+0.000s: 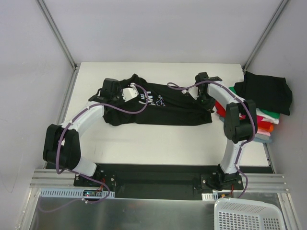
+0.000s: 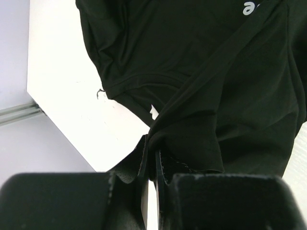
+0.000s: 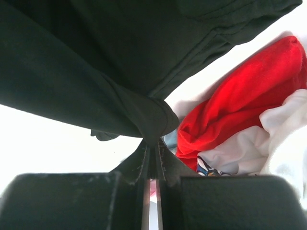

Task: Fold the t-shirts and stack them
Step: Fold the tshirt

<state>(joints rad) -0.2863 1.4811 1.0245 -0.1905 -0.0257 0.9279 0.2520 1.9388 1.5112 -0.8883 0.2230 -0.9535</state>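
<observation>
Pinched shut, my left gripper (image 2: 150, 165) held one end of the black cloth t-shirt with white chest lettering (image 1: 168, 109); my right gripper (image 3: 152, 157) clamped the other, stretching it flat across the white table (image 1: 158, 143) for folding, just beside the pile of folded coloured tees (image 1: 265, 115).

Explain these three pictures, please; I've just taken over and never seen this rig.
Two robot arms stand at the near edge of a white table. The wide picture looks down from above and behind them; the other two come from a camera on each wrist. A black t-shirt with white lettering lies spread across it. The left gripper and the right gripper each pinch one end of it. At the right sits a pile of coloured shirts, a black one on top.
</observation>
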